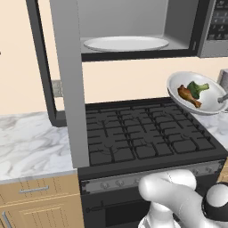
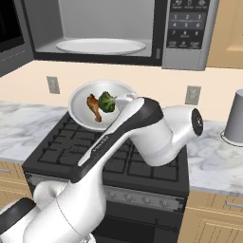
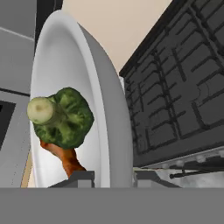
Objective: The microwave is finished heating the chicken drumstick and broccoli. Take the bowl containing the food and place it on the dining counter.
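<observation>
Our gripper is closed on the rim of the bowl, one finger at each side of the wall at the bottom of the hand view; in the left base view the clamp at the bowl's right edge sits at the frame border, so we can barely make it out there.

The microwave hangs open above the stove, its door swung out toward us on the left, and the white turntable lies bare inside. Below it the black gas stove spreads its grates between marble worktops over light wood cabinets.

We hold the bowl in the air above the stove, out of the microwave and below its floor, tilted so that its inside faces the base cameras. The broccoli and the chicken drumstick lie in it side by side, touching; in the hand view the broccoli covers most of the drumstick.

A grey upright container stands on the worktop to the right of the stove.
</observation>
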Robot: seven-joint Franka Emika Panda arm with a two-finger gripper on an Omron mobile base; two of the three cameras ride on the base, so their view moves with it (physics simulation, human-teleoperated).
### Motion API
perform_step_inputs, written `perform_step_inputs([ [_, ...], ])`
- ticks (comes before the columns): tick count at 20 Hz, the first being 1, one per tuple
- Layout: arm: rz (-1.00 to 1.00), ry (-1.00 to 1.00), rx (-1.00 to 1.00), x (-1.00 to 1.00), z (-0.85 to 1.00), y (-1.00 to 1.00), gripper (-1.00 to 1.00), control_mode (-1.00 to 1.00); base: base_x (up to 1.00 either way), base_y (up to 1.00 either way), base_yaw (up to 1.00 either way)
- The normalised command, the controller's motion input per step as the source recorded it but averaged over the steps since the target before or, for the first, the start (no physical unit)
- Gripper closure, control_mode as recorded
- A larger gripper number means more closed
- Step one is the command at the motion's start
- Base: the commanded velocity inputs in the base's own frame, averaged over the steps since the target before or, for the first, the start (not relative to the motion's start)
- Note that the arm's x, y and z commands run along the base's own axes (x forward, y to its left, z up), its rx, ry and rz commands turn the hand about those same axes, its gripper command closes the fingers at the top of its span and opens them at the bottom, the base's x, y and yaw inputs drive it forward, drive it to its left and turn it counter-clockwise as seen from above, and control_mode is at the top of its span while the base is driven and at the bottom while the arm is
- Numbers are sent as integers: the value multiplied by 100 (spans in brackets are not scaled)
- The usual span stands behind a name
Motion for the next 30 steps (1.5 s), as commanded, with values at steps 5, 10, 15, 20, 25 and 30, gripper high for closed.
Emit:
perform_step_inputs([
  [5, 20, 0, -7, 5, -30, 55, 100, -100, 0, 0, 0],
  [10, -11, 0, -12, 11, -36, 100, 100, -100, 0, 0, 0],
  [15, -33, 0, -7, 33, -13, 100, 100, -100, 0, 0, 0],
  [20, -5, 0, 0, 5, 0, 13, 100, -100, 0, 0, 0],
  [25, 0, 0, 0, 0, 0, 0, 100, -100, 0, 0, 0],
  [30, 0, 0, 0, 0, 0, -4, 100, 100, 0, -7, 1],
])
